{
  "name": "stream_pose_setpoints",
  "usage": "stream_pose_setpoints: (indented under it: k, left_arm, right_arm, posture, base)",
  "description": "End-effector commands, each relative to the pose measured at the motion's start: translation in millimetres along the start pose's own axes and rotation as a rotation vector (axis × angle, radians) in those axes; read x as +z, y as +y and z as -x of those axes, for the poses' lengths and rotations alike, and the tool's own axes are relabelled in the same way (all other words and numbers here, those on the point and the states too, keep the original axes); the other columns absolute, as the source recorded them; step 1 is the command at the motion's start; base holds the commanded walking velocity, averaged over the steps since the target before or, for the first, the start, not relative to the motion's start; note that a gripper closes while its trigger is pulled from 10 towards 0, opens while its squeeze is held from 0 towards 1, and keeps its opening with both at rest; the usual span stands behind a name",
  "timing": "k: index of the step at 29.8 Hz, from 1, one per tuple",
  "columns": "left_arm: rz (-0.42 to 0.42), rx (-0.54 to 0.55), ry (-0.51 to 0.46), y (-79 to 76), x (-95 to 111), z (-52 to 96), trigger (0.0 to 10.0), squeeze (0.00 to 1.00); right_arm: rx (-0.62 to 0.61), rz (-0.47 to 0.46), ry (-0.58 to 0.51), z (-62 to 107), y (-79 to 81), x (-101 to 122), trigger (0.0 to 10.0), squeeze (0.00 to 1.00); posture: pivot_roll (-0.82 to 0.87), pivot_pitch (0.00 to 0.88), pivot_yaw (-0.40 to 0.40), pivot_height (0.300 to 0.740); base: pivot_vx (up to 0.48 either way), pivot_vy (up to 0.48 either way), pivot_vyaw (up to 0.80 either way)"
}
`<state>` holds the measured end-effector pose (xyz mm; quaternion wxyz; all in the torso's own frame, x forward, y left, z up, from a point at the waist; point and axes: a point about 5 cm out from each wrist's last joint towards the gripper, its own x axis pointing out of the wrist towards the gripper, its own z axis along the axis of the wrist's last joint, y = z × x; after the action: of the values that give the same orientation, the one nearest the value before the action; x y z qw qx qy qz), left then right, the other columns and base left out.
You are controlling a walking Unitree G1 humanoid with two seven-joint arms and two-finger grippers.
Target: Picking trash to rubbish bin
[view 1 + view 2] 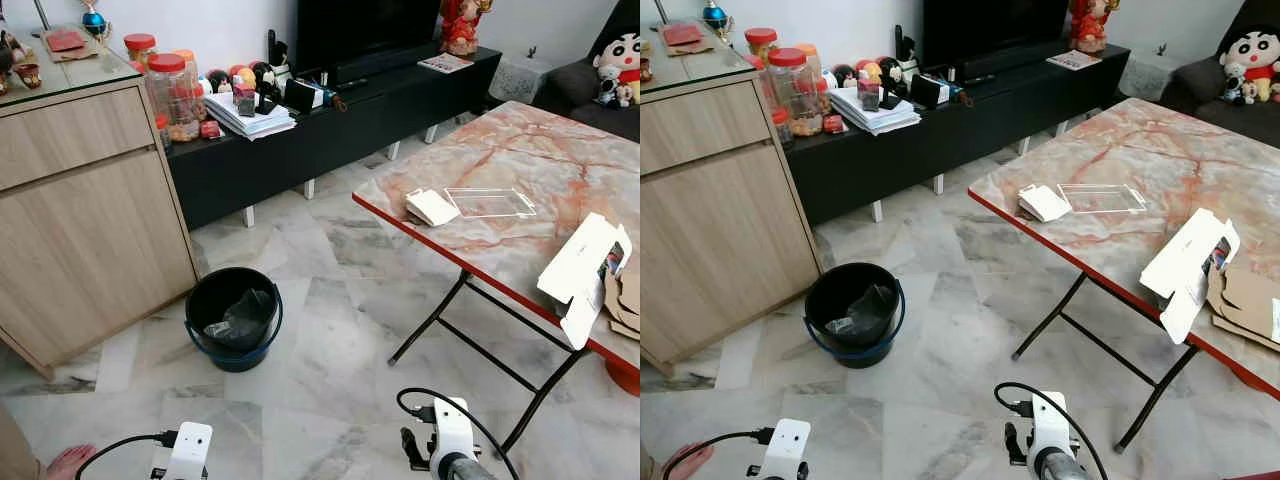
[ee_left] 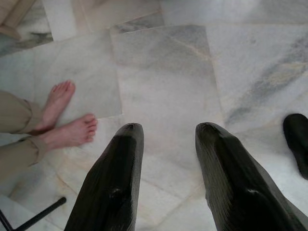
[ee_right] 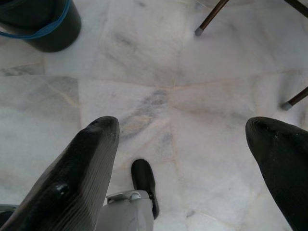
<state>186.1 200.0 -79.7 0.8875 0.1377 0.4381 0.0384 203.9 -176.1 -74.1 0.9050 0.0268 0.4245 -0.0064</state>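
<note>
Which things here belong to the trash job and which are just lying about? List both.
Job:
black bin with blue handle
crumpled white paper
clear plastic tray
opened white carton
cardboard pieces

Lying about:
snack jars
stack of papers
plush doll
television

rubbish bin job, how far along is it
Done: the black bucket on the floor already holds a dark crumpled bag or wrapper. In hand: nothing; the left gripper and right gripper hang open over bare marble floor. Left: the folded white paper, clear plastic tray, white carton and brown cardboard pieces lie on the folding table.
</note>
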Motion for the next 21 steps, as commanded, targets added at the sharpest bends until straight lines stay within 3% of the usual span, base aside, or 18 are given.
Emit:
stream_pose_setpoints:
  k: [1, 4, 10, 17, 21]
  left_arm:
    - [-0.059, -0.013, 0.017, -2.0, -3.5, 0.5, 10.0, 0.00]
    - [-0.053, -0.014, 0.019, -2.1, -3.4, 0.5, 10.0, 0.00]
    - [-0.050, -0.018, 0.017, -2.3, -2.8, 0.4, 10.0, 0.00]
    - [-0.061, -0.015, 0.013, -2.8, -2.5, 0.5, 10.0, 0.00]
    - [-0.058, -0.015, 0.013, -2.0, -2.8, 0.5, 10.0, 0.00]
  right_arm:
    - [-0.003, -0.010, 0.006, 0.1, 0.1, -1.2, 10.0, 0.00]
    - [0.000, -0.009, 0.009, 0.3, 0.7, -2.5, 10.0, 0.00]
    - [0.002, -0.008, 0.012, 0.5, 1.4, -3.8, 10.0, 0.00]
    - [0.007, -0.009, 0.012, 0.3, 3.6, -3.9, 10.0, 0.00]
    - [0.009, -0.010, 0.012, 0.3, 4.4, -3.9, 10.0, 0.00]
  posture:
    - [0.01, 0.000, -0.042, 0.740]
    - [0.01, 0.000, -0.042, 0.740]
    - [0.01, 0.000, -0.041, 0.740]
    - [0.01, 0.000, -0.037, 0.740]
    - [0.01, 0.000, -0.036, 0.740]
  base:
    - [0.000, -0.446, -0.74]
    - [0.000, -0.444, -0.74]
    - [0.000, 0.000, -0.74]
    - [0.000, -0.408, -0.73]
    - [0.000, 0.000, -0.73]
